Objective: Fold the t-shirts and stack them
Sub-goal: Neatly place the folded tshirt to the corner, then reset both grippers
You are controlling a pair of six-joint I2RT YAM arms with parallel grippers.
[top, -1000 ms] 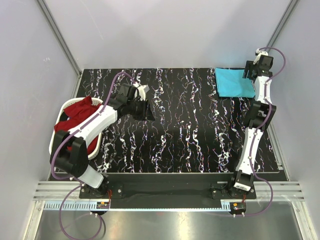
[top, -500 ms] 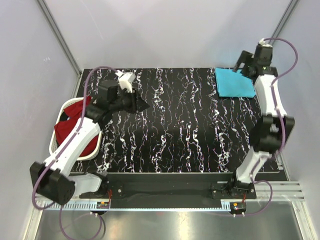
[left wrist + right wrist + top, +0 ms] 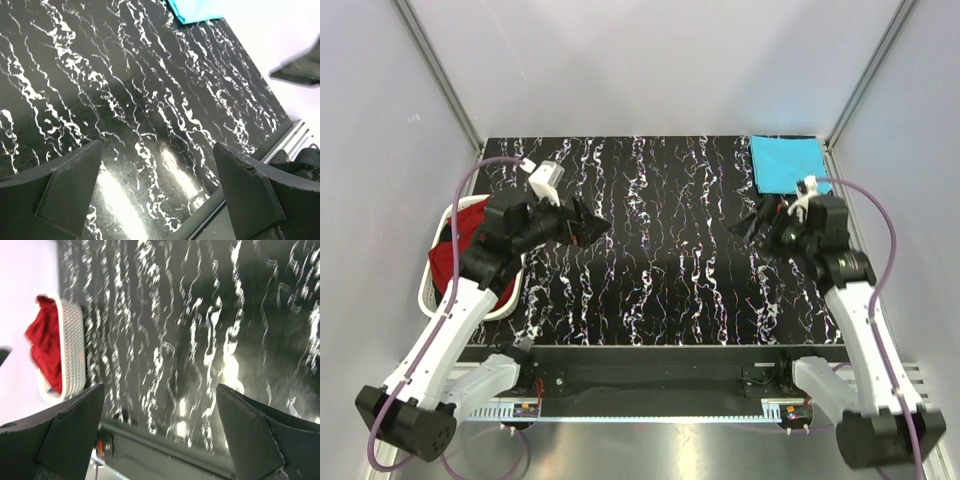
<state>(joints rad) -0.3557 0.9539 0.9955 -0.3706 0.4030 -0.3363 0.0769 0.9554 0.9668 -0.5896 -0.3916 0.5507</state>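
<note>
The turquoise t-shirt (image 3: pixel 788 163) lies folded flat at the table's back right corner; its edge also shows at the top of the left wrist view (image 3: pixel 195 10). The dark red t-shirt (image 3: pixel 455 255) is bunched in the white basket (image 3: pixel 426 292) at the left, and the right wrist view shows this red shirt (image 3: pixel 45 345) too. My left gripper (image 3: pixel 585 228) hovers open and empty right of the basket, over bare table (image 3: pixel 157 175). My right gripper (image 3: pixel 755 222) hangs open and empty in front of the turquoise shirt, pointing left (image 3: pixel 160 415).
The black marbled table (image 3: pixel 670 280) spreads between the two grippers. The basket (image 3: pixel 72 350) stands at the table's left edge. Grey walls close in the back and both sides. A metal rail (image 3: pixel 660 385) runs along the near edge.
My right gripper has left the turquoise shirt and swung forward and left, opening fully. My left gripper has opened wide and drawn back slightly toward the basket.
</note>
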